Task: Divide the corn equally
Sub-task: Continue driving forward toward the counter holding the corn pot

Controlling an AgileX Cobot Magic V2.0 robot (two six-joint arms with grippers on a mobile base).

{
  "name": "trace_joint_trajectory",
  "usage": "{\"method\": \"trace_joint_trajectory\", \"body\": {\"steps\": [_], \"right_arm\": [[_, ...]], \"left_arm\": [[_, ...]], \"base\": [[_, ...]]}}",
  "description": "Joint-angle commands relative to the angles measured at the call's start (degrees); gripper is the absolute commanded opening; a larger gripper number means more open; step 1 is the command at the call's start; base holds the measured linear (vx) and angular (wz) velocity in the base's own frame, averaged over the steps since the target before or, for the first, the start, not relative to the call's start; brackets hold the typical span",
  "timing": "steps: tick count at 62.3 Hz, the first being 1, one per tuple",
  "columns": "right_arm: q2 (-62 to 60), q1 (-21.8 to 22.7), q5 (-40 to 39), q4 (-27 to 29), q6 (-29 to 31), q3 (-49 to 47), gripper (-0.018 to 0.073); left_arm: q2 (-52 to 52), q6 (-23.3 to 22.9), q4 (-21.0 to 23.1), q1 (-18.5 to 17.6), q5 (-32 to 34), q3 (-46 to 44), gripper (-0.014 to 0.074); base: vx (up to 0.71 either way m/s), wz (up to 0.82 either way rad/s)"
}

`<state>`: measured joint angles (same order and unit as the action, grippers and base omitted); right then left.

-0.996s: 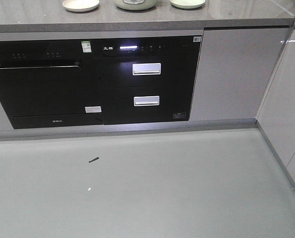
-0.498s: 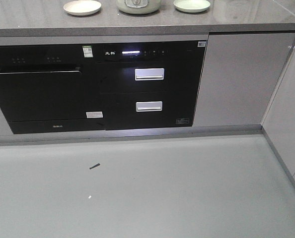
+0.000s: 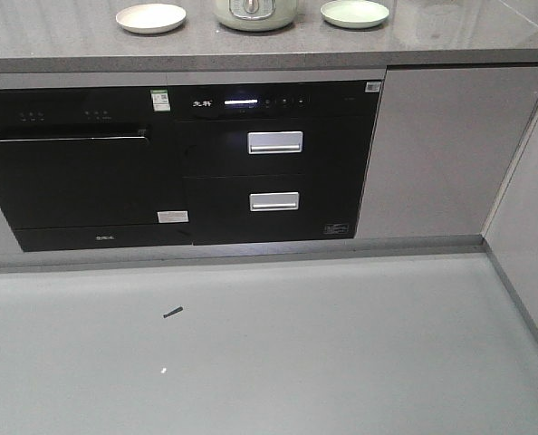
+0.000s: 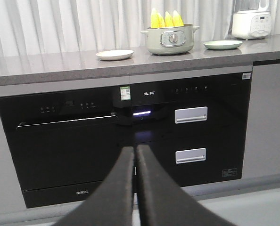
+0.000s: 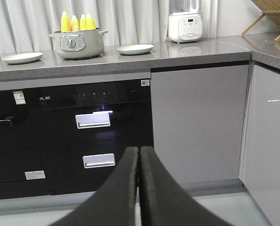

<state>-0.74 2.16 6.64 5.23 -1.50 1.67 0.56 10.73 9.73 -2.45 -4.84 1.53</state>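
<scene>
Left hand (image 4: pixel 134 149): fingers pressed together, nothing between them. Right hand (image 5: pixel 139 149): likewise clenched and empty. Both are held in front of the black built-in appliances (image 3: pixel 187 163), just above the level of the surface (image 4: pixel 60 66).

The corn (image 5: pixel 78 21): yellow cobs standing upright, tips out, in a pale green pot (image 5: pixel 78 44) on the surface, well apart from both hands, above and beyond them. A cream plate (image 5: pixel 22 58) lies to the pot's left and a green plate (image 5: pixel 135 49) to its right, neither holding corn.
</scene>
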Motion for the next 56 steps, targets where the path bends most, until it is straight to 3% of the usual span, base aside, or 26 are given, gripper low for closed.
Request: {"method": "trace_joint_trajectory", "body": {"steps": [1, 56], "right_arm": [[-0.3, -0.2, -4.1, -0.6, 0.4, 0.5, -0.0001], [-0.3, -0.2, -4.1, -0.6, 0.4, 0.5, -0.0001]], "left_arm": [[1.0, -0.7, 0.1, -0.1, 3.9, 0.2, -0.0006], [1.0, -0.7, 0.1, -0.1, 3.9, 0.2, -0.0006]], "base": [[0.05, 0.0], [0.04, 0.0]]}}
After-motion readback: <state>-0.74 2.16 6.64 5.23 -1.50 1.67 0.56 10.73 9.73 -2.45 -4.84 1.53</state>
